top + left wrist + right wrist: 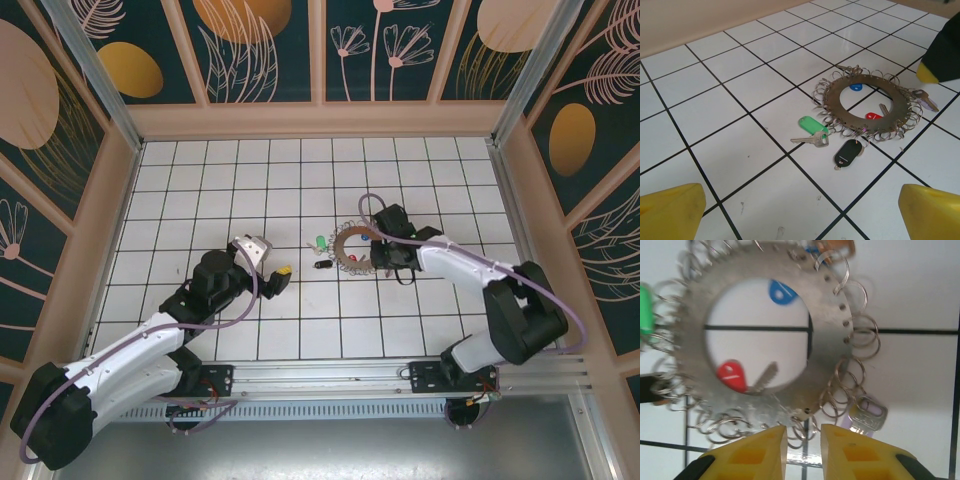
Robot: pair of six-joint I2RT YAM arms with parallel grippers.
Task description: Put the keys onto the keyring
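Note:
The keyring [834,104] is a flat metal disc with a round hole, fringed with many small split rings, and it lies on the tiled floor [352,232]. Keys with a green head [812,125] and a black head [847,152] lie at its near-left edge. A blue head [782,292] and a red head [731,377] show inside the hole. A lilac-headed key [867,415] hangs on the fringe. My right gripper [802,440] stands narrowly open over the ring's edge, with small split rings in the gap. My left gripper [800,215] is wide open and holds nothing, a couple of tiles left of the keyring.
The white tiled floor is bounded by wooden walls [320,120] on three sides. My right arm's finger [940,55] reaches in above the keyring's right side. The arm bases sit on a rail [330,380] at the near edge.

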